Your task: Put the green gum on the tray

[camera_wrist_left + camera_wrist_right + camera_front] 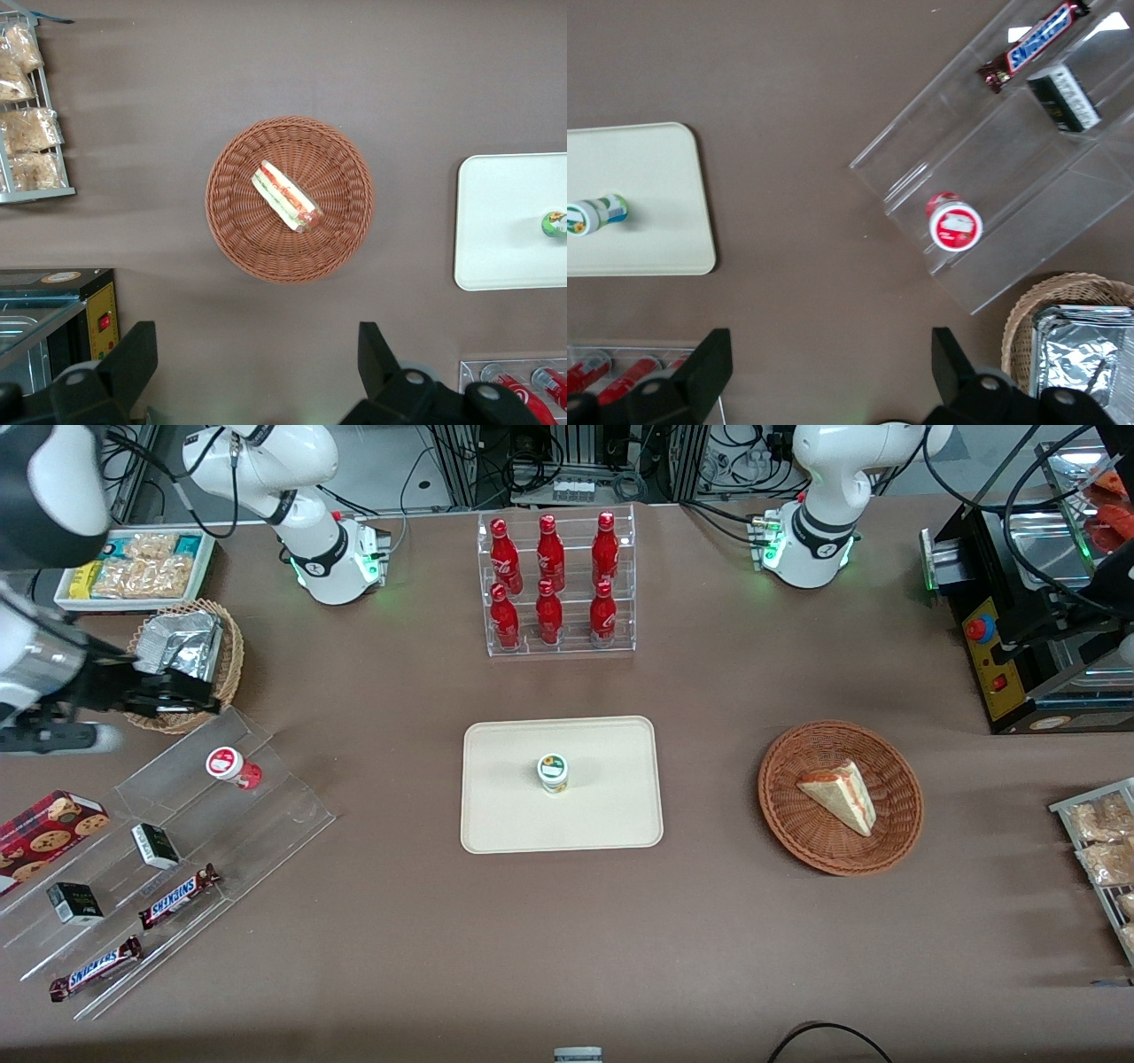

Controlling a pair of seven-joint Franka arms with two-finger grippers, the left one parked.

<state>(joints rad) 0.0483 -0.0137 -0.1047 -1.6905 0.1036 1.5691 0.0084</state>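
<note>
The green gum (553, 772) is a small bottle with a white lid ringed green, and it stands upright near the middle of the cream tray (611, 806). The right wrist view shows the green gum (596, 215) on the tray (656, 177), and so does the left wrist view, with the gum (555, 223) on the tray (500, 252). My gripper (199, 695) hovers well away from the tray, toward the working arm's end of the table, over the rim of a wicker basket. The gripper (831, 363) is open, with nothing between its fingers.
A red-lidded bottle (232, 766) stands on a clear stepped stand (266, 815) that also holds Snickers bars (177, 895) and small dark boxes. The wicker basket (232, 662) holds foil packets. A rack of red bottles (556, 584) stands farther from the camera than the tray. Another basket (797, 815) holds a sandwich.
</note>
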